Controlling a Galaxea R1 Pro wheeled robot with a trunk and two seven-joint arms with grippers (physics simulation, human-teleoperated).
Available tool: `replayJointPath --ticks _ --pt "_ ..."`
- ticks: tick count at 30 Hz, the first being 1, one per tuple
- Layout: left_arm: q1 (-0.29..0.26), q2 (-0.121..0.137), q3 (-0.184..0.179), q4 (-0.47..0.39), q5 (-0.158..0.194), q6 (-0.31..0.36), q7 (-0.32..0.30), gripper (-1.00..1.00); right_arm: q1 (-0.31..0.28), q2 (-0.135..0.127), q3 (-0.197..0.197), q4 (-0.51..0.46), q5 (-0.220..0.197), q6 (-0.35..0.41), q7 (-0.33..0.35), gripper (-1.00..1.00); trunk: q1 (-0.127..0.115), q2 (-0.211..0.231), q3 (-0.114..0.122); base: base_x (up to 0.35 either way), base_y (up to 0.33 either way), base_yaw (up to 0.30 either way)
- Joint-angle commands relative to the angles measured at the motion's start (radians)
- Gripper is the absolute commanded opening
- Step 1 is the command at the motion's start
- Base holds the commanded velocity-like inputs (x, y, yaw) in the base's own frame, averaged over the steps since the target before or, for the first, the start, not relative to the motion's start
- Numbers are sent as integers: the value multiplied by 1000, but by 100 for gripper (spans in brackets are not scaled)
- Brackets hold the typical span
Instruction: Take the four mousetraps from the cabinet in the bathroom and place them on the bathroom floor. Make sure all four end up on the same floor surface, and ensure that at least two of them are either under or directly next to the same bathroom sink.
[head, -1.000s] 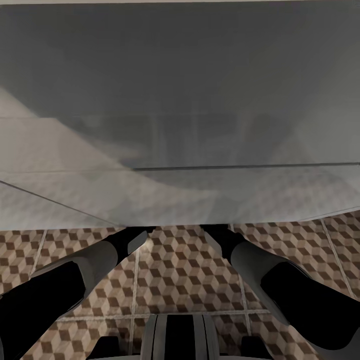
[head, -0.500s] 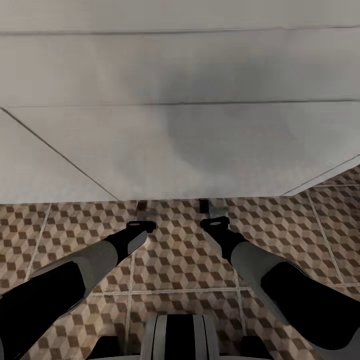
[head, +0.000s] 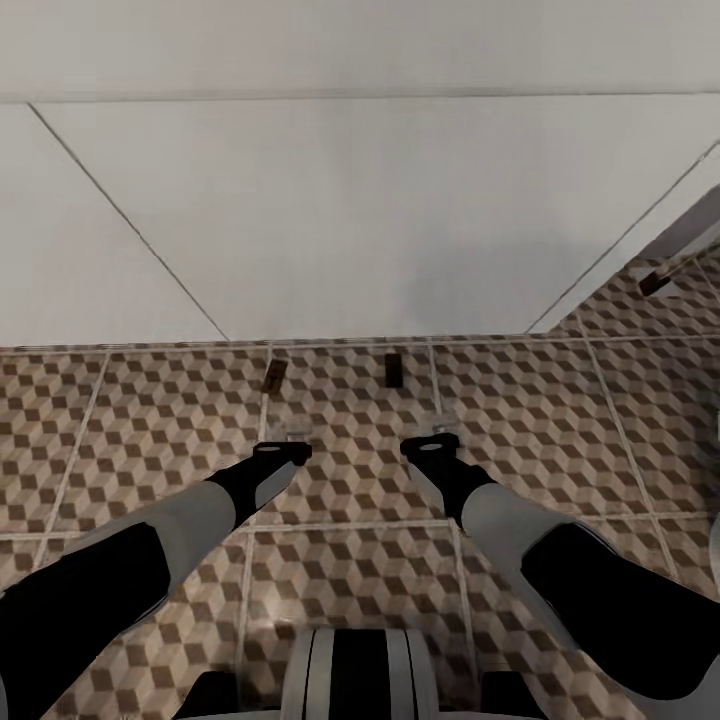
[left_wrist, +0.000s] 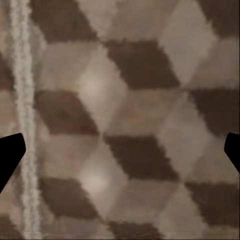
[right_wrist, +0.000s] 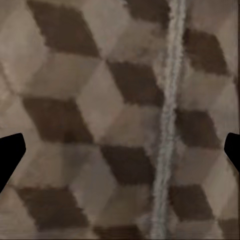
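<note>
Two mousetraps lie flat on the bathroom floor (head: 520, 420), close to the foot of the sink's white vanity front (head: 370, 220): one mousetrap (head: 274, 375) on the left and another mousetrap (head: 393, 369) on the right. My left gripper (head: 283, 450) hangs low over the tiles just short of the left one. My right gripper (head: 432, 443) is just short of the right one. Both are open and hold nothing. The left wrist view has the left gripper (left_wrist: 120, 150) with its fingertips wide apart over bare floor (left_wrist: 125, 100). The right gripper (right_wrist: 120, 150) stands the same way over the floor (right_wrist: 75, 100). The cabinet is out of view.
The vanity's side slants away at right (head: 650, 230). A small dark-brown piece (head: 655, 282) lies at the far right beside a grey edge; I cannot tell what it is. Patterned tiles stretch on both sides of my arms.
The whole view has shifted: the white vanity now sits farther off and higher in the picture, and more floor shows, bringing the two mousetraps into sight. My arms hold the same pose.
</note>
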Motion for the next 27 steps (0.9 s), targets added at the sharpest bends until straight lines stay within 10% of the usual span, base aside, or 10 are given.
replayJointPath --ticks 1,27 --pt "-1 1 -7 -2 3 4 7 100 -1 0 8 -1 -6 6 -6 100 -1 0 0 -317 -105 0" --pt "-1 3 -7 -2 3 -12 7 100 -1 0 8 -1 -6 6 -6 100 -1 0 0 -190 -44 0"
